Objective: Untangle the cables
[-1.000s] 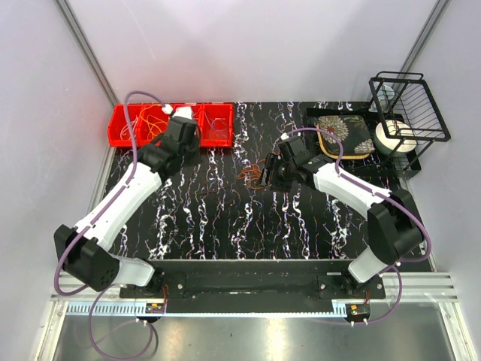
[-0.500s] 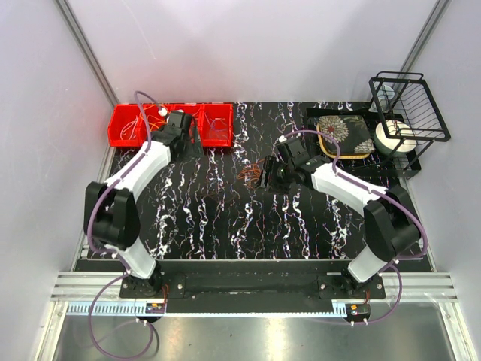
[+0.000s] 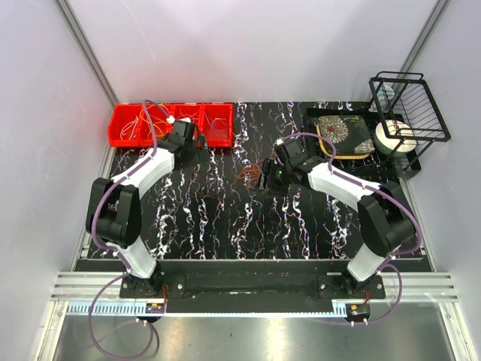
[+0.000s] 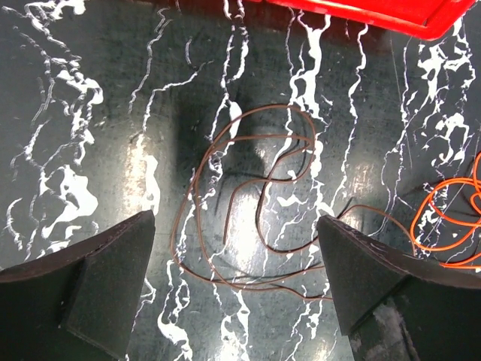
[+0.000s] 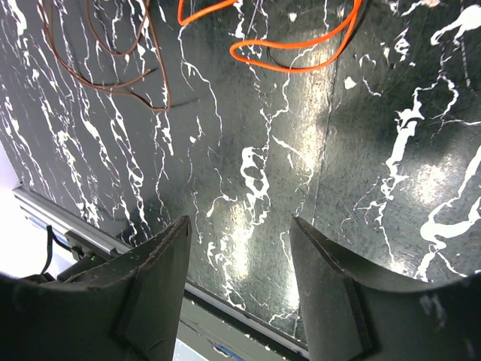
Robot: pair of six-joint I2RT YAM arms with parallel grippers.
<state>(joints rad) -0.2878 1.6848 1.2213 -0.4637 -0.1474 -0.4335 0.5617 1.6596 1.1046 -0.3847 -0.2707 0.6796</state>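
black marbled table [image 3: 225, 226], and a release has just been made. the left gripper [image 4: 237, 218], clamped shut a second ago above the red bins [image 3: 114, 137] at the far left corner, is now spread wide and nothing is held in it. it has been drawn back off the bins toward the near side, and its elbow has been folded in away from the left edge.

a brown cable [image 4: 255, 107] is seen lying flat and loose on the table between those spread fingers, close to the bin wall. an orange cable [image 4: 451, 248] is looped just to its right. thin cables [image 3: 137, 124] are seen resting in the bins.

the right gripper [image 5: 240, 226] has hardly been moved. it is held low near the middle of the table, fingers partly apart, nothing between them. the orange and brown strands lie just beyond its tips.

a strand is judged to have been let go, though where it landed cannot be told. the left arm is thereby freed for another pick. the brown loop looks well placed for that. strands are still left out on the table, so the sorting is judged unfinished.
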